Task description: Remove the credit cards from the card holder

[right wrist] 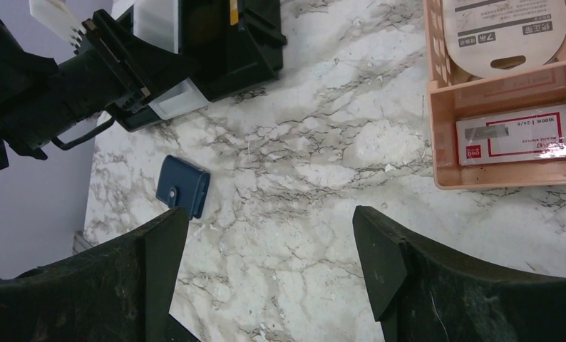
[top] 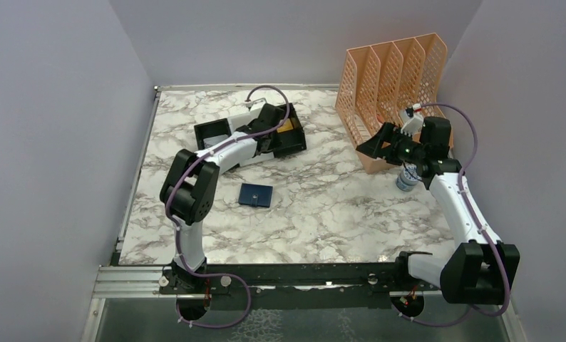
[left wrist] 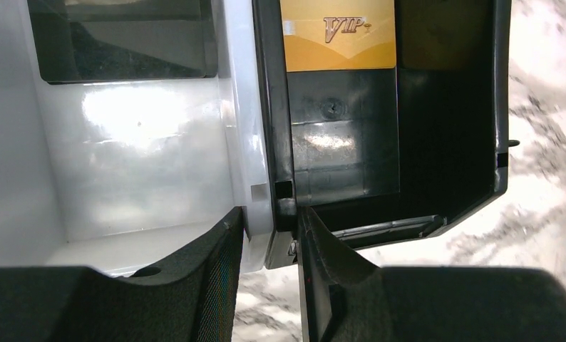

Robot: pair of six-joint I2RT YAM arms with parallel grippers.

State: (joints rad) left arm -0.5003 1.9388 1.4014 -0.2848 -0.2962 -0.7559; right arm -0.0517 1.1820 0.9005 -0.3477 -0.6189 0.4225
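Lying shut toward the worktop's [top: 323, 214] left edge, the holder [top: 256, 194] is untouched. Left gripper [left wrist: 269, 214] stands narrow astride the tray's [left wrist: 123, 157] divider, grip unclear; gold card [left wrist: 337, 35] inside. Right gripper [right wrist: 269, 214] gapes wide, empty.

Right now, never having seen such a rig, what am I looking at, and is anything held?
Two robot arms are bolted to a marble table. The overhead picture shows both; the other two come from a camera on each wrist. The left gripper straddles a divider of the black-and-white tray, where a gold card lies; whether it pinches the divider is unclear. The right gripper is open and empty. The navy card holder lies closed on the table, a peach file rack at the back right.
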